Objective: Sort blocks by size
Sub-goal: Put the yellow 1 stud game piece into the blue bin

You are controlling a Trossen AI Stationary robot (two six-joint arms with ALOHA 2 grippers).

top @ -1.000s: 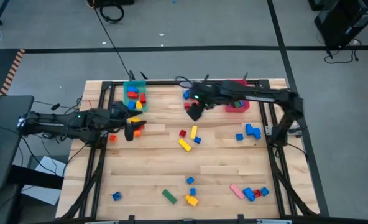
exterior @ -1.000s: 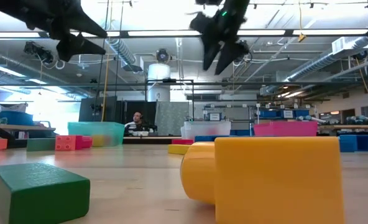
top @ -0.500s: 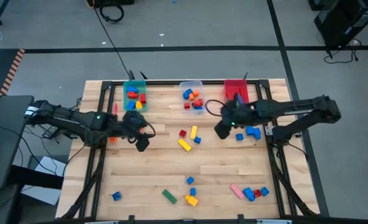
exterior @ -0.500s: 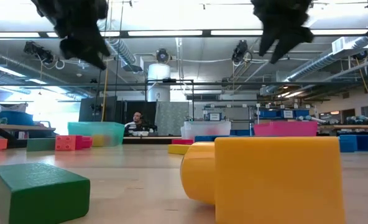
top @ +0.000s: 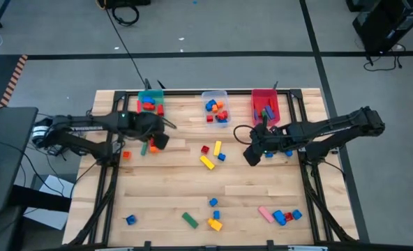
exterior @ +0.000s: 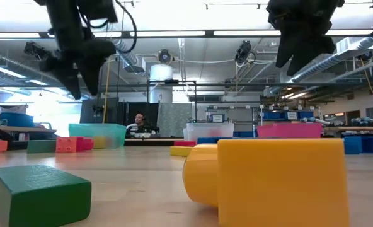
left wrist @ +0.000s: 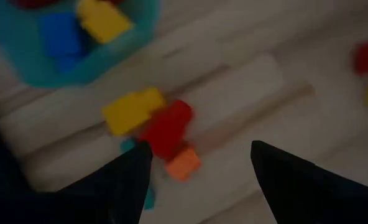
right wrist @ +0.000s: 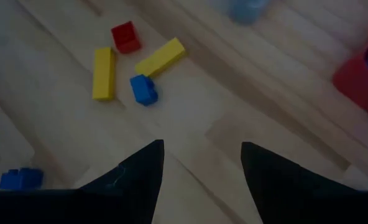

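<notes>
Over the surface (top: 262,181), high view: the right claw (top: 250,155), open and empty, has swung from the bins to the scattered blocks (top: 212,155). Left wrist view: the left claw (left wrist: 199,158), open, hovers over blocks (left wrist: 150,118) beside the teal bin (left wrist: 78,71).

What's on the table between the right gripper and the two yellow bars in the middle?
Mostly bare wood. In the high view only a small blue block sits beside the yellow bars, toward the right gripper; the right wrist view shows the same.
</notes>
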